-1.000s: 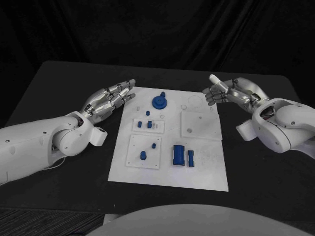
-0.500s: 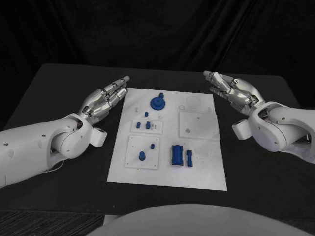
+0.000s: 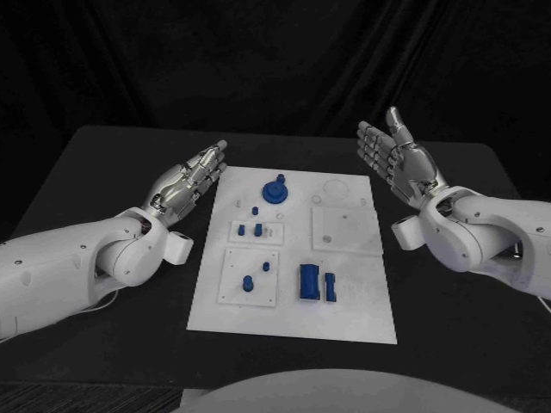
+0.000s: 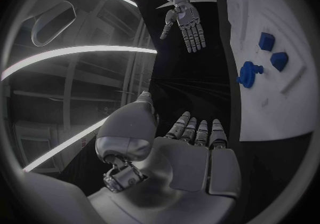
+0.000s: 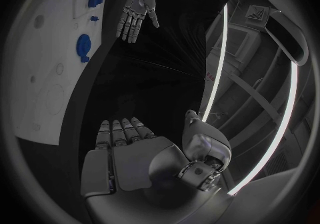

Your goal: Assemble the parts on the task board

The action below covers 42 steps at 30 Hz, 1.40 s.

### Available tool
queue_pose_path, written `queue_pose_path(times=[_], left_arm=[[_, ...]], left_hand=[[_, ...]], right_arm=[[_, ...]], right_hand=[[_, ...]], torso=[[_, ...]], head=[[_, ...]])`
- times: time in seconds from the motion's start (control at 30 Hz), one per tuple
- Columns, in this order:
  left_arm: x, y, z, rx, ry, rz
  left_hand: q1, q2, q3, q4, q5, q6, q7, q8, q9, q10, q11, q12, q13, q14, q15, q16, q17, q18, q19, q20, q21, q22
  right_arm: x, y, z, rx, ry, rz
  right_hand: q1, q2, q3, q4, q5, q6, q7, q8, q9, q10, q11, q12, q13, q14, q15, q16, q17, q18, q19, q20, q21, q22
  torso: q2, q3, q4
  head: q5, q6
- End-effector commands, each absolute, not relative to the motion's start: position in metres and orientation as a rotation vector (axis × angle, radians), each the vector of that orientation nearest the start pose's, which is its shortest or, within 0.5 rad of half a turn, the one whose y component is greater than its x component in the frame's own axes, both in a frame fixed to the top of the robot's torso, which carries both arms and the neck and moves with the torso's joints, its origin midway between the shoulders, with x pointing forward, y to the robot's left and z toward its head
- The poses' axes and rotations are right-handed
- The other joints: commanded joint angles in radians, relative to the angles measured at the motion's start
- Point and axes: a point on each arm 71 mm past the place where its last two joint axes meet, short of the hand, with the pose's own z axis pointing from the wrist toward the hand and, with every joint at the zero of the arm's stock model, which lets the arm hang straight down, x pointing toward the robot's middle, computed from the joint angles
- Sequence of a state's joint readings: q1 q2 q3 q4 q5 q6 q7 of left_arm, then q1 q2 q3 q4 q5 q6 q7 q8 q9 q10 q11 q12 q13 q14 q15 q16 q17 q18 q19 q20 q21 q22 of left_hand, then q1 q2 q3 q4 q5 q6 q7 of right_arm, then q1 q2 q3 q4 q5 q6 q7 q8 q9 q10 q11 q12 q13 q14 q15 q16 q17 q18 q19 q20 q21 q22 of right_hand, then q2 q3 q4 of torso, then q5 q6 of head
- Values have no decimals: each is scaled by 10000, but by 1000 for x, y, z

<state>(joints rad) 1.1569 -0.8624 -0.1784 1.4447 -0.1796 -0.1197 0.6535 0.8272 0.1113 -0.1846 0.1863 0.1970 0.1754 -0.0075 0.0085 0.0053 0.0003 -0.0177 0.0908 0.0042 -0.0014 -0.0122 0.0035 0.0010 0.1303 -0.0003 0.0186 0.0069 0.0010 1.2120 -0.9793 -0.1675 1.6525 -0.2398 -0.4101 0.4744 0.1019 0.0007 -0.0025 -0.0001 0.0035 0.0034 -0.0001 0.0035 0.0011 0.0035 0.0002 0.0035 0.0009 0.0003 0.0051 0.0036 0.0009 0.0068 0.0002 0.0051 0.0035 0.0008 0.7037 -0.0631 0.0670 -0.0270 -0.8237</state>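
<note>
Left hand: the left hand [image 3: 186, 183] floats over the black table [image 3: 89, 163], just beside the far left edge of the task board [image 3: 288, 323]. Its fingers are straight and lie close side by side, and it holds nothing. The left wrist view shows the same flat hand [image 4: 193, 154] with the thumb out to the side.
Task board: the white board lies in the middle of the table, between the two hands. Neither hand touches it.
Small pegs: two small blue pegs [image 3: 257, 229] stand in a little raised plate near the left edge of the board, about halfway along it.
Low pieces: two more small blue pieces [image 3: 253, 275] sit on a bigger raised plate near the front left corner of the board.
Round part: a blue round part with a knob on top [image 3: 275, 190] stands near the far edge of the board, a bit left of the middle. It is near the left hand's fingertips but apart from them.
Block parts: a big blue block [image 3: 309, 282] and a thin blue piece [image 3: 331, 287] stand side by side near the front middle of the board.
White plate: a plain raised white square [image 3: 346, 228] sits by the right edge of the board.
Right hand: the right hand [image 3: 398, 159] is lifted up over the table beside the far right corner of the board. Its fingers point up and are close together, and it holds nothing. The right wrist view shows its flat palm [image 5: 133, 154] and straight fingers.
</note>
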Motion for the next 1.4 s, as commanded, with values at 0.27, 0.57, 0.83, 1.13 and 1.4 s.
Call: queue_pose_path(times=[0.27, 0.57, 0.83, 1.13, 1.4], left_arm=[[467, 209, -228, -10342, 13100, -14153], [463, 196, -225, -11719, 12354, -12689], [462, 192, -224, -12089, 12178, -12289], [462, 192, -224, -12089, 12178, -12289], [462, 192, -224, -12089, 12178, -12289]], left_hand=[[-4111, -1113, 918, -923, -976, -857, 75, -85, -53, -3, 177, -908, -42, 14, 122, -35, -10, -1303, 3, -186, -69, -10], [-5322, -1113, 1846, -1863, -1269, -1754, 75, -85, -53, -3, 177, -908, -42, 14, 122, -35, -10, -1303, 3, -186, -69, -10], [-6165, -1113, 1846, -1863, -1970, -1754, 75, -85, -53, -3, 177, -908, -42, 14, 122, -35, -10, -1303, 3, -186, -69, -10], [-6804, -1113, 1846, -1863, -1970, -1754, 75, -85, -53, -3, 177, -908, -42, 14, 122, -35, -10, -1303, 3, -186, -69, -10], [-7479, -1113, 1846, -1863, -1970, -1754, 75, -85, -53, -3, 177, -908, -42, 14, 122, -35, -10, -1303, 3, -186, -69, -10]], right_arm=[[461, -201, -219, 11522, 12471, 12543], [462, -192, -224, 12089, 12178, 12289], [462, -192, -224, 12089, 12178, 12289], [462, -192, -224, 12089, 12178, 12289], [462, -192, -224, 12089, 12178, 12289]], right_hand=[[-1019, -7, 25, 1, -35, -34, 1, -35, -11, -35, -2, -35, -9, -3, -51, -36, -9, -68, -2, -51, -35, -8], [-1019, -7, 25, 1, -35, -34, 1, -35, -11, -35, -2, -35, -9, -3, -51, -36, -9, -68, -2, -51, -35, -8], [-1019, -7, 25, 1, -35, -34, 1, -35, -11, -35, -2, -35, -9, -3, -51, -36, -9, -68, -2, -51, -35, -8], [-1019, -7, 25, 1, -35, -34, 1, -35, -11, -35, -2, -35, -9, -3, -51, -36, -9, -68, -2, -51, -35, -8], [-1019, -7, 25, 1, -35, -34, 1, -35, -11, -35, -2, -35, -9, -3, -51, -36, -9, -68, -2, -51, -35, -8]], torso=[[-1147, 454, -483], [-1573, 622, -661], [-1595, 631, -670], [-1595, 631, -670], [-1595, 631, -670]], head=[[191, 1570], [266, 2203], [270, 2237], [270, 2237], [270, 2237]])
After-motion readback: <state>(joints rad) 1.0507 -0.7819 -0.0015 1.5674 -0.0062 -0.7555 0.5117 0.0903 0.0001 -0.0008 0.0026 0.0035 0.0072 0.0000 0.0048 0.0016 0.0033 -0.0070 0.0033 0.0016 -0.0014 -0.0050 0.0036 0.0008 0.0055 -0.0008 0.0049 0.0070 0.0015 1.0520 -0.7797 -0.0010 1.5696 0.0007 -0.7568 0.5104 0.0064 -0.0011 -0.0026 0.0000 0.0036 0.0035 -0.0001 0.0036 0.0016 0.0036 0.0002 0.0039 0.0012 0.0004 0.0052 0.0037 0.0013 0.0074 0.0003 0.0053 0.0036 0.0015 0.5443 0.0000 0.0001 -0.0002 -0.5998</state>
